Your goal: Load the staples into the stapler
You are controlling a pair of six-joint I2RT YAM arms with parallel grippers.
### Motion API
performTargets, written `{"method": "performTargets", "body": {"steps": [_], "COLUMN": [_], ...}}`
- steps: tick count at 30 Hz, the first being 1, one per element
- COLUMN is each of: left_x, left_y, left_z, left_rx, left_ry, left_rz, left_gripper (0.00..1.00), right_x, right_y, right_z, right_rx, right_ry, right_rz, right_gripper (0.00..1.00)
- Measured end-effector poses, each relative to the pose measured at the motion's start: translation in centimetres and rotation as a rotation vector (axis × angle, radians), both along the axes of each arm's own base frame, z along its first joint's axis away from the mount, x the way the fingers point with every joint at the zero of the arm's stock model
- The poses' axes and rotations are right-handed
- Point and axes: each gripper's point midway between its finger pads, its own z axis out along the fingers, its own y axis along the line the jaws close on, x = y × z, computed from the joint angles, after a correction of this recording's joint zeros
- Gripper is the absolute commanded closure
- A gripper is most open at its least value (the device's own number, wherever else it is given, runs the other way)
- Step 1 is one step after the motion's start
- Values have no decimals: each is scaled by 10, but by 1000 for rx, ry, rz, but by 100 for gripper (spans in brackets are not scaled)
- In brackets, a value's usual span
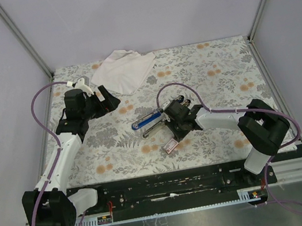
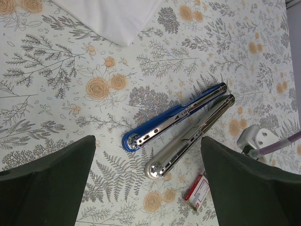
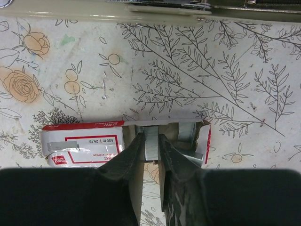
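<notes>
Two staplers lie side by side at mid-table, one blue and one pale grey. Just nearer lies the red-and-white staple box (image 1: 171, 145) (image 2: 196, 193) (image 3: 84, 143), torn open at one end. My right gripper (image 1: 173, 135) (image 3: 150, 141) reaches into that open end. Its fingers press both sides of a silvery strip of staples (image 3: 151, 139). More strips (image 3: 190, 136) lie beside it in the box. My left gripper (image 1: 111, 102) (image 2: 148, 141) hovers wide open at the back left, holding nothing.
A crumpled white cloth (image 1: 123, 71) (image 2: 113, 16) lies at the back of the flowered table cover. The pale grey stapler's edge (image 3: 141, 9) runs along the top of the right wrist view. Frame posts and walls close in the sides.
</notes>
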Motion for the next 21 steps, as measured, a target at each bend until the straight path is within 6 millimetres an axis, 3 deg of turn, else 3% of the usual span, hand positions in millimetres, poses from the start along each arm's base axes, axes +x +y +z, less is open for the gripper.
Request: {"method": "performTargets", "body": {"steps": [9, 17, 21], "left_x": [0, 9, 18], "left_y": [-14, -46, -61], "left_z": [-8, -70, -102], "left_rx": [-90, -193, -193], "left_ry": [12, 151, 215], "left_rz": [14, -2, -35], "left_gripper": [7, 9, 10], "right_x": [4, 11, 11], "right_y": [2, 5, 6], "right_z": [5, 26, 27], "right_rx": [4, 25, 32], "right_ry": [-14, -55, -51], "right_rz": [-7, -17, -28], "right_gripper": [84, 83, 75]}}
